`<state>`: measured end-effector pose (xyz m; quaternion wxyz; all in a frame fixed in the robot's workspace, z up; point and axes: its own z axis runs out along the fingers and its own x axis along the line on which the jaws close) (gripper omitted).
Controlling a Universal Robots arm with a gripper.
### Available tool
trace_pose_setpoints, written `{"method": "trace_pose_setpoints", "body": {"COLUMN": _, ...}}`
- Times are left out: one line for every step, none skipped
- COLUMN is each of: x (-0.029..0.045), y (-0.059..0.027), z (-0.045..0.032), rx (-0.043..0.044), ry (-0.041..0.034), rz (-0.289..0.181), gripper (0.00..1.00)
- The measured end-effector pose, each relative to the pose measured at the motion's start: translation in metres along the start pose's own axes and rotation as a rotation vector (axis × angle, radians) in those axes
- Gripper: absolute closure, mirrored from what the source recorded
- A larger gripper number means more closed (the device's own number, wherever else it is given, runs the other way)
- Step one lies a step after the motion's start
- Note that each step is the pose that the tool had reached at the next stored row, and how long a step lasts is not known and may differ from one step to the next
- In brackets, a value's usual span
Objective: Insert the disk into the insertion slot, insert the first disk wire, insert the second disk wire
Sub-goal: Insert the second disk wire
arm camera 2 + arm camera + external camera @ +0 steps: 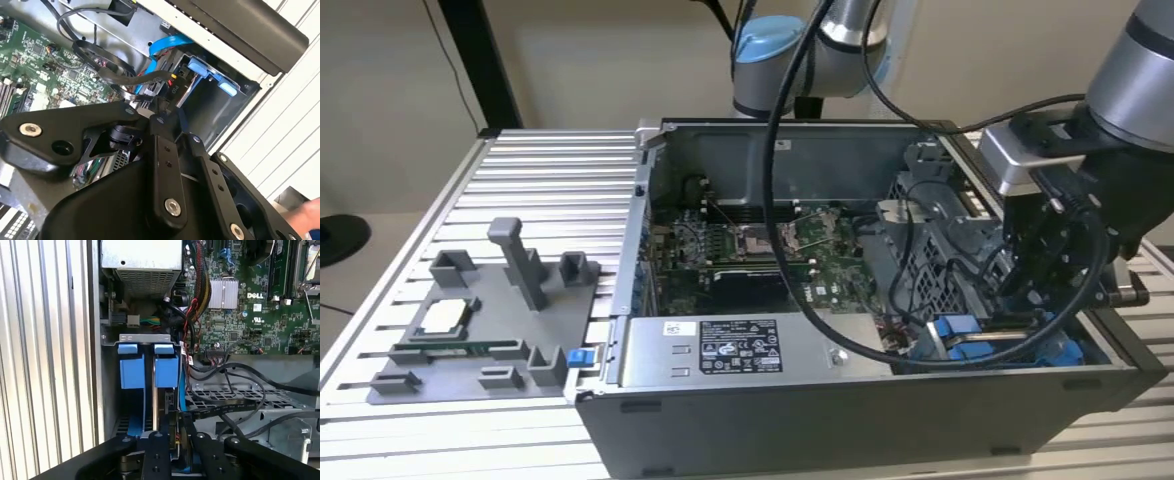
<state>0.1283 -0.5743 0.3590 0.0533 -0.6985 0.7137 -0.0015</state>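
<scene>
The disk stands on edge inside the insertion slot at the case corner, and its blue carrier tabs show at the top. In the exterior view, the blue carrier sits low in the case on that view's right, under my gripper. My gripper is down at the disk's edge with its fingers close together on the end of a black flat disk wire. A blue disk wire runs down to the disk beside the gripper.
A grey labelled power-supply box lies along the case front. The motherboard fills the case floor, and a perforated cage with loose black cables stands beside the slot. A grey fixture tray with pegs rests on the ribbed table.
</scene>
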Motion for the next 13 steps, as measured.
{"method": "trace_pose_setpoints", "body": {"x": -0.0001, "y": -0.0002, "z": -0.0025, "rx": 0.0000, "ry": 0.0000, "rz": 0.000, "gripper": 0.00}}
{"method": "trace_pose_setpoints", "body": {"x": -0.0003, "y": -0.0004, "z": -0.0048, "rx": 0.0000, "ry": 0.0000, "rz": 0.000, "gripper": 0.00}}
{"method": "trace_pose_setpoints", "body": {"x": -0.0005, "y": -0.0006, "z": -0.0074, "rx": 0.0000, "ry": 0.0000, "rz": 0.000, "gripper": 0.00}}
{"method": "trace_pose_setpoints", "body": {"x": -0.0007, "y": -0.0008, "z": -0.0100, "rx": 0.0000, "ry": 0.0000, "rz": 0.000, "gripper": 0.00}}
{"method": "trace_pose_setpoints", "body": {"x": -0.0009, "y": -0.0010, "z": -0.0129, "rx": 0.0000, "ry": 0.0000, "rz": 0.000, "gripper": 0.00}}
{"method": "trace_pose_setpoints", "body": {"x": -0.0011, "y": -0.0011, "z": -0.0149, "rx": 0.0000, "ry": 0.0001, "rz": 0.000, "gripper": 0.00}}
{"method": "trace_pose_setpoints", "body": {"x": -0.0011, "y": -0.0012, "z": -0.0154, "rx": 0.0000, "ry": 0.0000, "rz": 0.000, "gripper": 0.00}}
{"method": "trace_pose_setpoints", "body": {"x": -0.0011, "y": -0.0012, "z": -0.0153, "rx": 0.0000, "ry": -0.0001, "rz": 0.000, "gripper": 0.00}}
{"method": "trace_pose_setpoints", "body": {"x": -0.0011, "y": -0.0012, "z": -0.0153, "rx": 0.0000, "ry": 0.0000, "rz": 0.000, "gripper": 0.00}}
{"method": "trace_pose_setpoints", "body": {"x": -0.0011, "y": -0.0012, "z": -0.0154, "rx": 0.0000, "ry": 0.0011, "rz": 0.000, "gripper": 0.00}}
{"method": "trace_pose_setpoints", "body": {"x": -0.0011, "y": -0.0012, "z": -0.0155, "rx": 0.0000, "ry": 0.0021, "rz": 0.000, "gripper": 0.00}}
{"method": "trace_pose_setpoints", "body": {"x": -0.0011, "y": -0.0012, "z": -0.0154, "rx": 0.0001, "ry": 0.0021, "rz": 0.000, "gripper": 0.00}}
{"method": "trace_pose_setpoints", "body": {"x": -0.0011, "y": -0.0012, "z": -0.0154, "rx": 0.0001, "ry": 0.0021, "rz": 0.000, "gripper": 0.00}}
